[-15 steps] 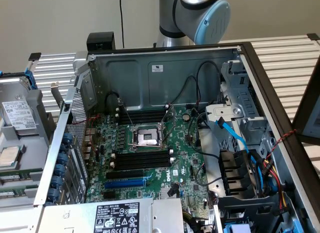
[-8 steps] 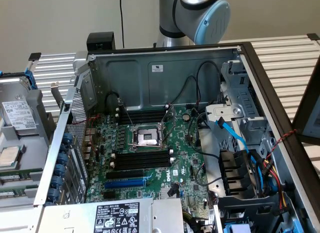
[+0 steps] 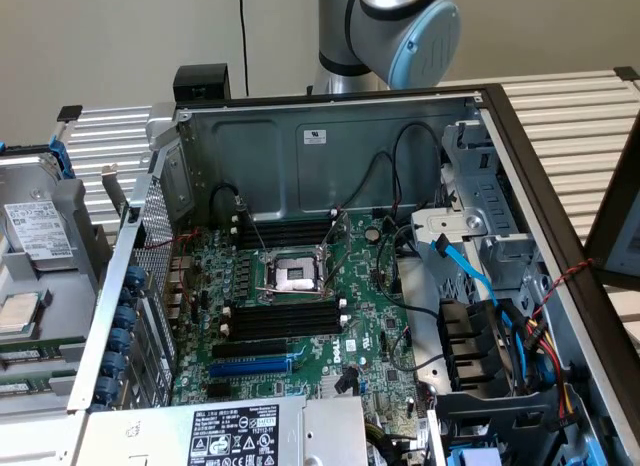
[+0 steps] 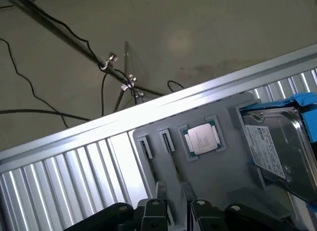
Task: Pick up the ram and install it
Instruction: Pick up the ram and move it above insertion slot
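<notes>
A grey parts tray lies beside the computer case. Thin dark strips stand on edge in two of its holders; these look like the ram, with a second strip alongside. In the exterior view the ram appears as a greenish strip on the tray at the exterior view's left. My gripper hangs just above the tray beside these strips. Its fingers are open by a narrow gap, with grey tray showing between them. On the motherboard, long black memory slots flank the CPU socket.
A CPU chip and a hard drive share the tray. The open case has tall metal walls, loose black cables, a blue cable and a blue expansion slot. Ribbed metal tabletop surrounds everything; a floor with cables lies beyond.
</notes>
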You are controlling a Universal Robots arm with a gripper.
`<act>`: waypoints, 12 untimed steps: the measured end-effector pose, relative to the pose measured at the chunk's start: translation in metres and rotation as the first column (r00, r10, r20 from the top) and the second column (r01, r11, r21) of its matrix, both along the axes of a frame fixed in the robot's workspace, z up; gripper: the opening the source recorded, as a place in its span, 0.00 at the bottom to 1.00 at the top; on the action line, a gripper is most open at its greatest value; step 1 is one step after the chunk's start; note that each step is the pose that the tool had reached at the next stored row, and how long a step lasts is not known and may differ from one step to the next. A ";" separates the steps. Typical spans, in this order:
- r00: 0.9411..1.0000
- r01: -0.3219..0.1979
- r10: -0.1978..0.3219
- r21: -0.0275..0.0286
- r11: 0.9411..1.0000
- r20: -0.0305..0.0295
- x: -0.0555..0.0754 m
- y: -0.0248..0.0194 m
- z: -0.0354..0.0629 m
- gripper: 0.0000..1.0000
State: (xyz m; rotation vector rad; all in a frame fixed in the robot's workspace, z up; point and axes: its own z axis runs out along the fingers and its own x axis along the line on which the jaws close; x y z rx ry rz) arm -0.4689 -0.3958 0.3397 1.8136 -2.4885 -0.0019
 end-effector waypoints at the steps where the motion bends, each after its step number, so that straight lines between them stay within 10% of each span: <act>1: 1.000 -0.007 0.007 -0.001 1.000 0.000 0.000 0.0000 -0.0010 0.26; 12: 0.991 -0.121 0.121 -0.009 0.993 0.050 0.000 -0.0001 -0.0077 0.26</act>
